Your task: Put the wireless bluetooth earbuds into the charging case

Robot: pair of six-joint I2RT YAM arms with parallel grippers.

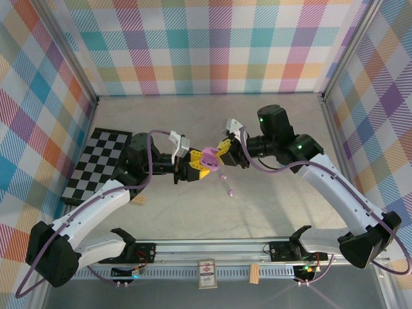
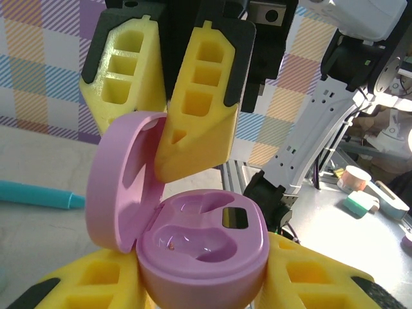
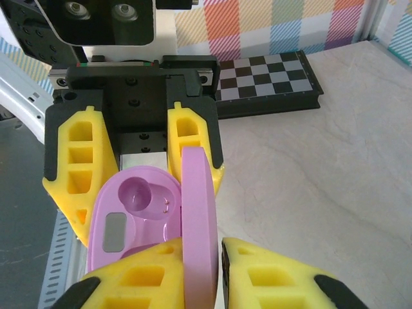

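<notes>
Two small pink earbuds (image 1: 230,191) lie loose on the pale surface (image 1: 277,206), apart from each other and just nearer than the hands. Beyond them the left hand (image 1: 199,167) is clamped on the base of the pink charging case (image 2: 203,251). The right hand (image 1: 222,152) pinches its raised lid (image 2: 122,183). A checkerboard (image 1: 100,161) lies at the left.

Pale stone-patterned table (image 1: 270,212), black-and-white checkerboard (image 1: 96,161) flat along its left side, two tiny pink earbuds (image 1: 230,191) near its middle, teal cylinder (image 2: 38,195) lying flat.
</notes>
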